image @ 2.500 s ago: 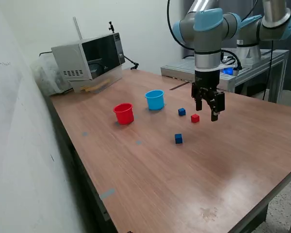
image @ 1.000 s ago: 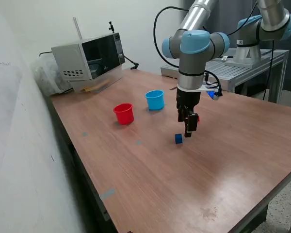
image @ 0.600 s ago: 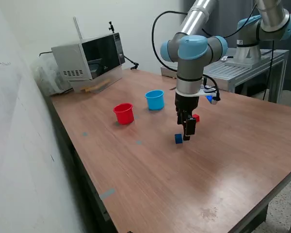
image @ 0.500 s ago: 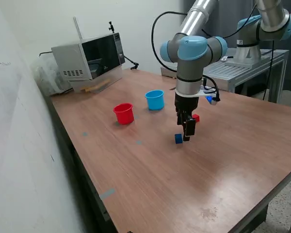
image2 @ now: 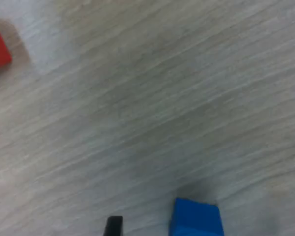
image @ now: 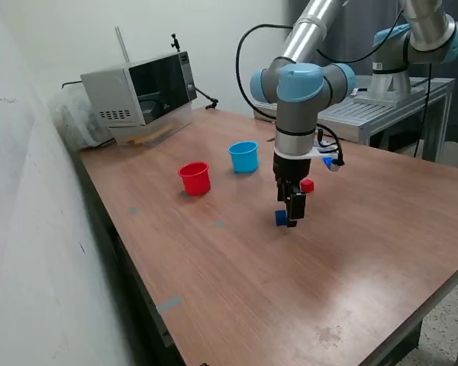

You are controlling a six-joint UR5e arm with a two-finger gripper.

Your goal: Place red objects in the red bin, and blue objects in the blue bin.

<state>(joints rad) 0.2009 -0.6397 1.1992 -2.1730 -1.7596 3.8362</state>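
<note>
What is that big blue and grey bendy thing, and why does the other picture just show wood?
It is a robot arm with a two-finger gripper for picking things up. One picture comes from a camera across the room. The other comes from a camera on the arm's wrist, looking down at the wooden table. On the table are a red cup, a light blue cup, a red cube and two dark blue cubes. The gripper is open, low over one blue cube, holding nothing. A microwave stands at the back.
</note>
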